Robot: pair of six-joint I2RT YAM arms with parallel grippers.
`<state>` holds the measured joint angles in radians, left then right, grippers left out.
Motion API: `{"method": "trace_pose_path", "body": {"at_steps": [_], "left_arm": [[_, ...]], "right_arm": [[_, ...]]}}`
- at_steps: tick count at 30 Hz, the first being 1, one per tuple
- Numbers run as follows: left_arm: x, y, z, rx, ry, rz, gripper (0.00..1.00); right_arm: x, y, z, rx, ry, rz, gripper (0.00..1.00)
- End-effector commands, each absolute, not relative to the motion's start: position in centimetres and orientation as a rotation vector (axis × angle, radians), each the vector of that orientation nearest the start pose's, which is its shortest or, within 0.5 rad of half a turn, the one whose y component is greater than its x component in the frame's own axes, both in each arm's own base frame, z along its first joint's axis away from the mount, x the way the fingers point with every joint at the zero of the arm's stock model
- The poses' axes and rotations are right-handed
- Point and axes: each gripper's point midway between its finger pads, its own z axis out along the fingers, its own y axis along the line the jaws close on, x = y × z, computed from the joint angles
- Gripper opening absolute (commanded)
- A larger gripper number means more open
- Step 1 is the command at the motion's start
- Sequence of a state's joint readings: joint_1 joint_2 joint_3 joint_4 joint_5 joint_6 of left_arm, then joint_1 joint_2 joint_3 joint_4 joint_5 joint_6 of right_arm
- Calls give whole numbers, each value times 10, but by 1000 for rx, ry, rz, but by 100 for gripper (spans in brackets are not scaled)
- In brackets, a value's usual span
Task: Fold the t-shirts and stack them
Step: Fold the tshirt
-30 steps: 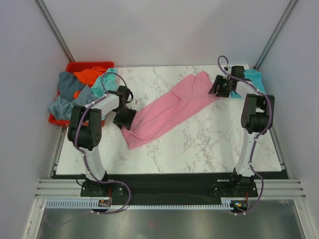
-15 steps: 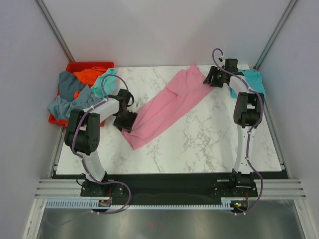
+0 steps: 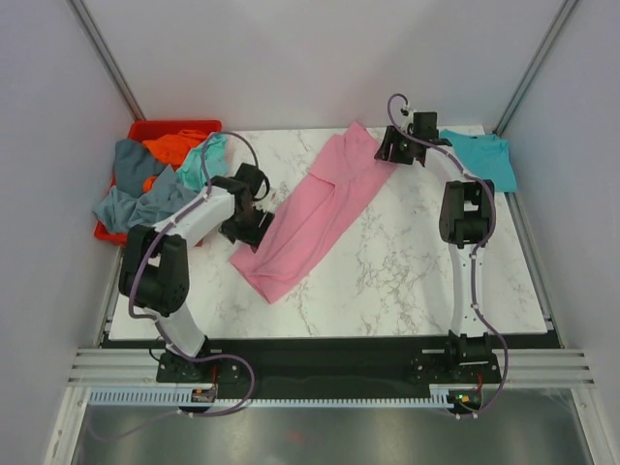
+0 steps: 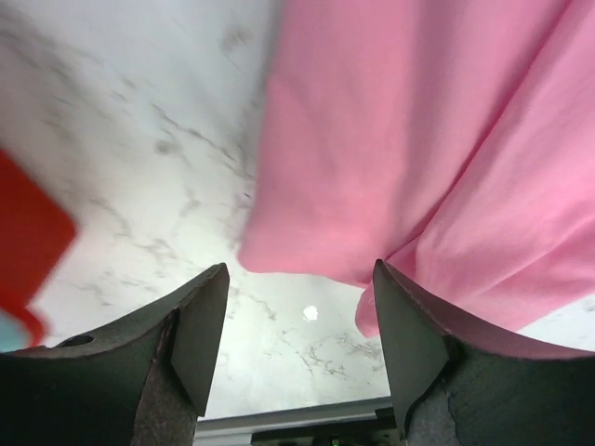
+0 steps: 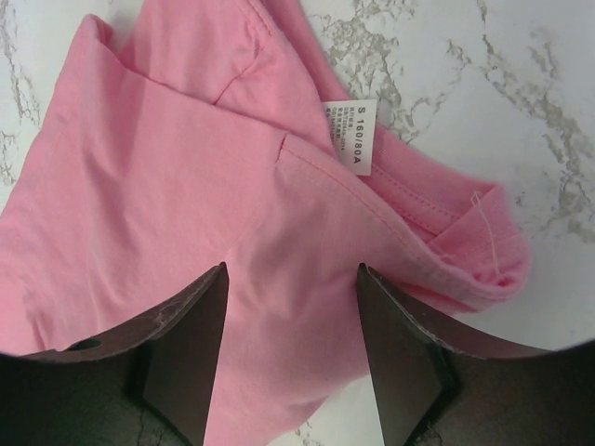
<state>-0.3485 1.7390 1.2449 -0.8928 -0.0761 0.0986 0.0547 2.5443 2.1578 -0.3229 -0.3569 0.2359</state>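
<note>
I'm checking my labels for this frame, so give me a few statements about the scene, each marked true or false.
1. The pink t-shirt lies diagonally on the marble table. True.
2. The teal t-shirt sits in the red bin. False: it lies at the table's far right corner.
3. The left gripper and right gripper are both shut. False: both stand open.
4. A white size label shows on the pink t-shirt. True.
5. The red bin is empty. False: a grey-blue shirt and an orange shirt are in it.
</note>
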Motion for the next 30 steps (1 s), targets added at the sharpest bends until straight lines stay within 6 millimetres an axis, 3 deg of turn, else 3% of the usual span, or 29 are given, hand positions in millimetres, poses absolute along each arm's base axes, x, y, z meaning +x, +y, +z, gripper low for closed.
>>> {"method": "trace_pose_path", "body": {"at_steps": [1,2,4,6,7,8,10,12,13,17,21,25,30], "left_arm": [[346,-95,140,593,2632,106,71],[355,-103,156,589,2586,63,71],[358,-114,164,607,2568,-1,70],[353,-138,165,663,2558,-114,70],[350,-145,162,693,2561,-134,69],[344,-154,154,730,2574,-169,68],[332,-172,143,811,2590,-214,68],[320,-188,136,884,2590,-259,69],[316,-191,127,921,2603,-266,69],[293,-210,111,1044,2648,-351,69],[277,-211,96,1086,2697,-366,69],[260,-206,68,1128,2786,-351,69],[248,-202,40,1167,2879,-331,69]], "right_arm": [[639,93,100,-5,2196,521,66],[638,90,120,-5,2169,511,66],[633,83,145,12,2137,510,66],[622,81,140,32,2165,531,66],[618,78,148,44,2159,540,66],[609,79,135,74,2196,557,66],[596,80,134,99,2217,592,66],[578,85,113,153,2280,643,66],[574,75,110,186,2287,677,66],[551,73,71,289,2377,729,66],[554,69,52,310,2393,716,66],[562,68,29,315,2410,709,66],[579,70,19,317,2387,724,65]]}}
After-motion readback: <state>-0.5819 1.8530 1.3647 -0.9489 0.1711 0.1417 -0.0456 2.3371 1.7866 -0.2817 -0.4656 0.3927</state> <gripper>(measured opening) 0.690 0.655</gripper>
